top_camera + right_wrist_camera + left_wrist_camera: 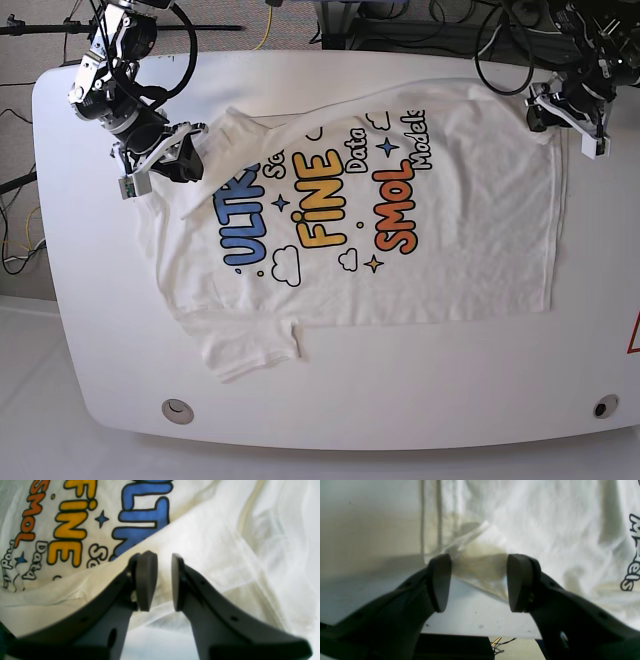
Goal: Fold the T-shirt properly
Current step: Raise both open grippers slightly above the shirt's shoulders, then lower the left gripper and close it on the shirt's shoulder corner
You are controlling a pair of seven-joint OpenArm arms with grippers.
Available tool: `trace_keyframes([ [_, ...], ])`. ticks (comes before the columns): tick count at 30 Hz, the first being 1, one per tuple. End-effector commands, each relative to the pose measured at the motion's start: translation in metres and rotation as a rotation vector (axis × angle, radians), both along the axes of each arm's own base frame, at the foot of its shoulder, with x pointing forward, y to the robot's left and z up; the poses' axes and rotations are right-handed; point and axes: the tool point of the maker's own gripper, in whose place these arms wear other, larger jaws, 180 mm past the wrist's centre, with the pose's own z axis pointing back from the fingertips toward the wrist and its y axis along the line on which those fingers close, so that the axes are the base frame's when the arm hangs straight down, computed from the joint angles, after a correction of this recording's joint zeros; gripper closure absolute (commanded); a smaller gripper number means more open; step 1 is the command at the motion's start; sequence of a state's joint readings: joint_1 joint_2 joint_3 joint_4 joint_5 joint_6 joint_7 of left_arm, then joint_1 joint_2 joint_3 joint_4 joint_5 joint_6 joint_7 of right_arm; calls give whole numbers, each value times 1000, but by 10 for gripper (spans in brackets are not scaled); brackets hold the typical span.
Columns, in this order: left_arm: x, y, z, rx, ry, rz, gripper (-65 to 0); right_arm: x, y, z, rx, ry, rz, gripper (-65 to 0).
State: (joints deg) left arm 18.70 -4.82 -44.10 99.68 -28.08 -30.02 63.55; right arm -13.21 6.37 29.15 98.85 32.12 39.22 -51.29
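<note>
The white T-shirt (pixel 460 240) lies spread print-up on the white table (pixel 90 300), with "ULTRA", "FINE" and "SMOL" readable. Its upper-left sleeve is folded in over the chest. My right gripper (pixel 188 160) hovers over that folded sleeve; in the right wrist view (pixel 162 580) its jaws stand a narrow gap apart, with shirt fabric (pixel 220 542) below and nothing between them. My left gripper (pixel 538 108) is at the shirt's far right hem corner; in the left wrist view (pixel 480 582) it is half open around the corner of the cloth (pixel 545 530).
The table's edge (pixel 480 631) runs just behind the left gripper. Cables (pixel 270 20) and stands lie beyond the table's far edge. Round inserts sit near the front corners, at the left (pixel 177 408) and right (pixel 600 407). The lower-left sleeve (pixel 250 350) sticks out.
</note>
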Motion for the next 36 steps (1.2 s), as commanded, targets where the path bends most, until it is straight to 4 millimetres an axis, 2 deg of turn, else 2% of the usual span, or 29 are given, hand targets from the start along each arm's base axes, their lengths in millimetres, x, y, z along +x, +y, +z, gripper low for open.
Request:
trace_keyframes([
  [1,11,4,11,16,-49,-10,-335,7,-2,12,1,-49,4,-137],
  [8,14,3,13,17,-56,-12,-335,8,-2,12,3,-50,4,-137],
  [15,26,-4,16,8,-76,-34,-333,8,-2,12,3,-50,4,-137],
  [36,28,-6,16,5,-80,-39,-332,7,-2,12,1,-49,4,-137],
])
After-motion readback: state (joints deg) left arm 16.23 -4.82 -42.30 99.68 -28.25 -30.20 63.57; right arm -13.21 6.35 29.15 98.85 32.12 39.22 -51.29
